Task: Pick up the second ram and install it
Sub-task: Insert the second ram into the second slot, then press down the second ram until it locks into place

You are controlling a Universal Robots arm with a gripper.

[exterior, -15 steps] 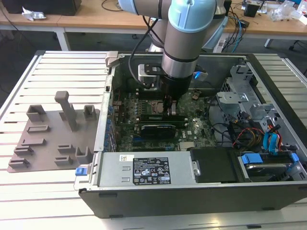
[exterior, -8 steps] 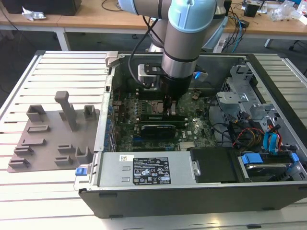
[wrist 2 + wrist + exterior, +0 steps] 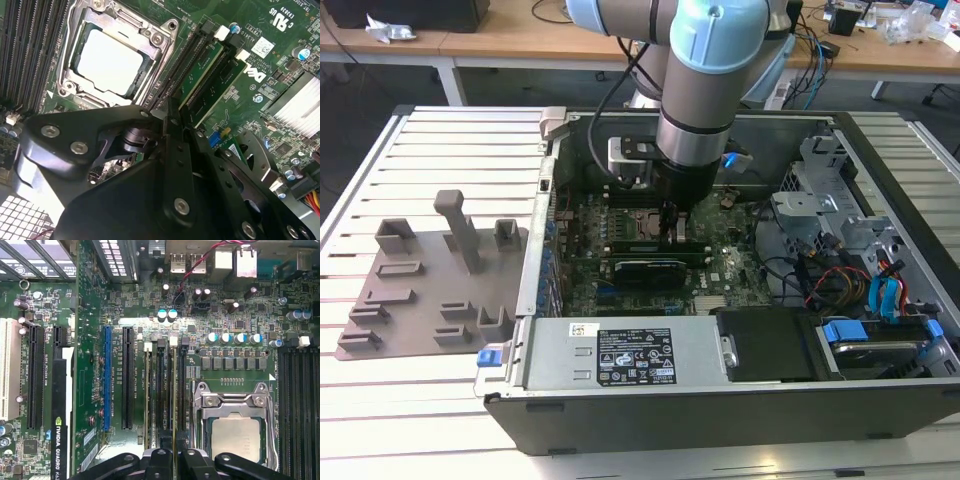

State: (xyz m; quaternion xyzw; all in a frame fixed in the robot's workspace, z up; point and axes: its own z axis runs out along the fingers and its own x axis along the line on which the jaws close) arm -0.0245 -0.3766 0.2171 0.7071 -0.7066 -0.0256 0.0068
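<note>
Beside the socket (image 3: 112, 57), the gripper (image 3: 174, 456) pinches the ram (image 3: 174, 405) by its top edge; light, stiff, probably fragile.

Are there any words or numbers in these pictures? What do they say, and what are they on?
Black label on the power box: rows of print, too small to read.
Green board: a white maker's mark and tiny codes; I do not read out makers' names.
Black card: white maker's lettering along its edge, likewise left unread.
Slots on the board in the first wrist view: tiny white codes, too small to read.
</note>
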